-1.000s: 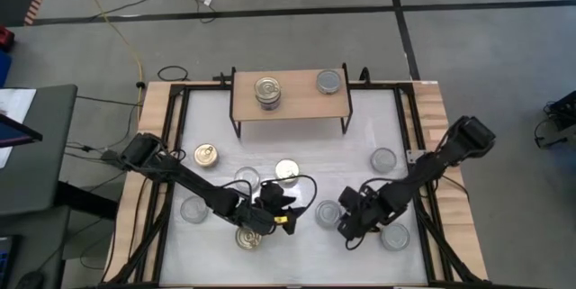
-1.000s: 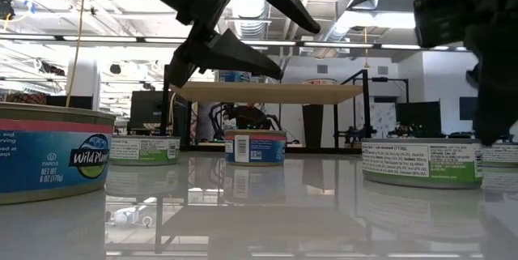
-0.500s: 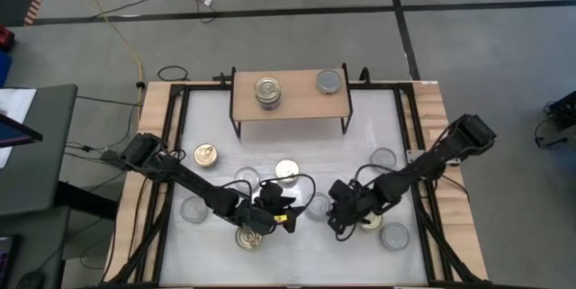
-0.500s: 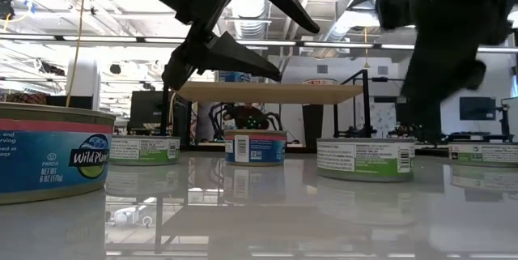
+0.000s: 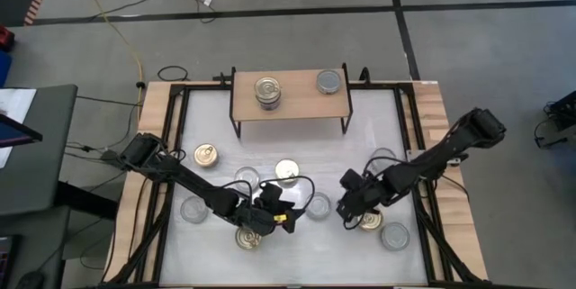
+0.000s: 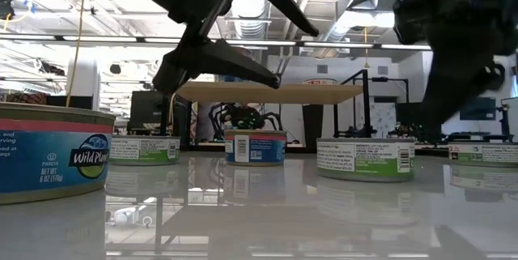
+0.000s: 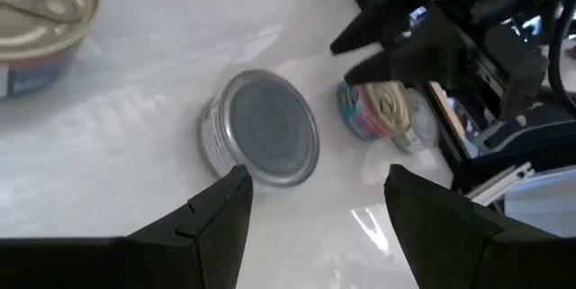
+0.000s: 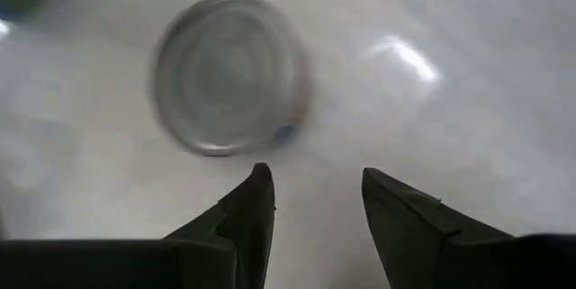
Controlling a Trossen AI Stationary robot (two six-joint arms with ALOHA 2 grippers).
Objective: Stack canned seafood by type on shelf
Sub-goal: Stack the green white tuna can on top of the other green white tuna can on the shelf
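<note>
The shelf (image 5: 290,109) stands at the table's far side with two stacked gold-lidded cans (image 5: 267,90) and one silver-lidded can (image 5: 329,81) on it. Several other cans stand on the white tabletop. One silver-lidded can (image 5: 317,205) (image 7: 261,140) (image 8: 229,73) stands upright between my two grippers. My left gripper (image 5: 292,207) (image 7: 315,181) hangs open just left of it, above the table. My right gripper (image 5: 346,209) (image 8: 310,185) hangs open just right of it, tilted down. Neither has anything between its fingers.
Loose cans ring the grippers: gold-lidded ones (image 5: 206,155), (image 5: 286,172), (image 5: 249,238), (image 5: 370,222) and silver-lidded ones (image 5: 246,179), (image 5: 193,209), (image 5: 394,236), (image 5: 384,158). A blue-labelled can (image 6: 48,151) stands close to the low camera. Free tabletop lies in front of the shelf.
My right gripper has swung toward the table's left, then back up and a little right, uncovering a gold-lidded can under it. The silver-lidded can beside it has slid a little toward the left and far side. My left gripper has rolled slightly in place.
</note>
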